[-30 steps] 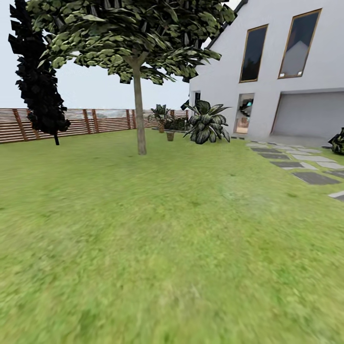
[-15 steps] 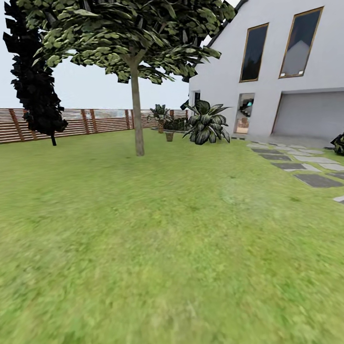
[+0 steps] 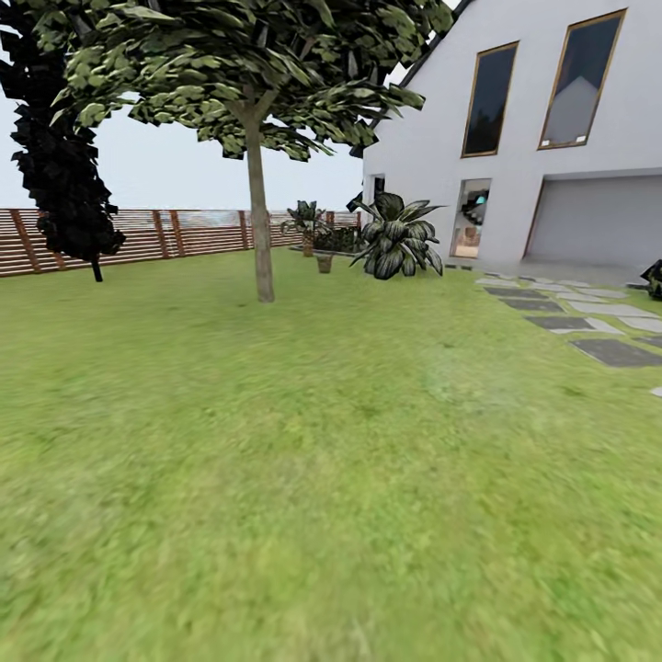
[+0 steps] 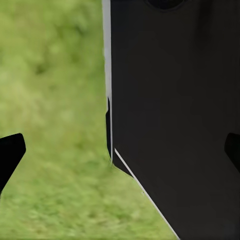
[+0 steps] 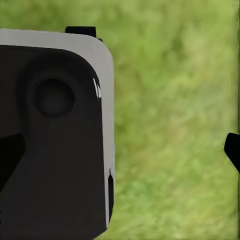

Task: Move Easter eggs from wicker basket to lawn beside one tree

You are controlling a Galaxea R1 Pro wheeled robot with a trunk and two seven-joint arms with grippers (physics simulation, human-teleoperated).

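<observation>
Transit step, judged: robot faced wide mottled green lawn (image 3: 331,478) and tall grey-trunked broad-canopy tree (image 3: 260,221) far ahead. Left gripper (image 4: 120,150) and right gripper (image 5: 120,150) spread open, empty. Next: locate basket.

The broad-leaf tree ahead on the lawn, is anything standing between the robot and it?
Nothing visible does. In the head view, open lawn runs unbroken up to the tree. The paving slabs and the leafy bush sit off to the right.
</observation>
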